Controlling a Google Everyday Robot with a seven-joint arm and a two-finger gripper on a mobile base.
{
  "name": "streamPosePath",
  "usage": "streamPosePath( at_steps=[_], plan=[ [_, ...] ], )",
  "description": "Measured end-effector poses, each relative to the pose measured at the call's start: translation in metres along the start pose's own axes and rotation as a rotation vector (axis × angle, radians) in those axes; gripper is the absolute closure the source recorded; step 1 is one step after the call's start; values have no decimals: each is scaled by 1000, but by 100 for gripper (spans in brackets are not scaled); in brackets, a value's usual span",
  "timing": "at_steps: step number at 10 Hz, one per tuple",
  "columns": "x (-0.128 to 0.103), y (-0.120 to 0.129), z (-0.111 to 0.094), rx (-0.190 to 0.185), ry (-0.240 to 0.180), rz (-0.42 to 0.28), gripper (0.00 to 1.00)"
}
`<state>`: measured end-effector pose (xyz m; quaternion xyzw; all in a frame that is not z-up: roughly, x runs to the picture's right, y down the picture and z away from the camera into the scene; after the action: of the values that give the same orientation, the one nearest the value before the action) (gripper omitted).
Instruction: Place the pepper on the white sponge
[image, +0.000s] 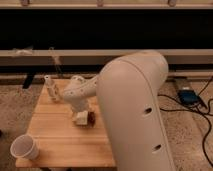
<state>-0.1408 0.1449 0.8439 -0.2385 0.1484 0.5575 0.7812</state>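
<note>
The white sponge (79, 118) lies on the wooden table (55, 135), just under the end of my arm. The dark red pepper (91, 118) shows right against the sponge's right edge; whether it rests on the sponge or beside it I cannot tell. My gripper (83, 109) hangs directly above both, partly hidden by the wrist and by the large white arm link (135, 110) in front.
A white plastic cup (23, 147) stands at the table's front left corner. Small pale objects (50, 88) stand at the back left. On the floor to the right lie a blue device (188, 96) and cables. A dark shelf runs behind.
</note>
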Motion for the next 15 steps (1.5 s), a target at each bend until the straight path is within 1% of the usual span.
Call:
streamPosePath(
  at_steps=[3, 6, 7, 8, 9, 11, 12, 13, 15],
  plan=[
    [4, 2, 0, -7, 5, -5, 20],
    [5, -7, -10, 2, -18, 17, 20],
    [2, -17, -11, 5, -21, 42, 20],
    [0, -30, -11, 17, -18, 65, 20],
    [-4, -48, -8, 29, -9, 98, 20],
    [-7, -61, 0, 44, 11, 131, 20],
    [-9, -69, 5, 44, 23, 155, 20],
    [-12, -86, 9, 46, 34, 188, 20],
    [-12, -109, 14, 28, 54, 247, 20]
  ],
)
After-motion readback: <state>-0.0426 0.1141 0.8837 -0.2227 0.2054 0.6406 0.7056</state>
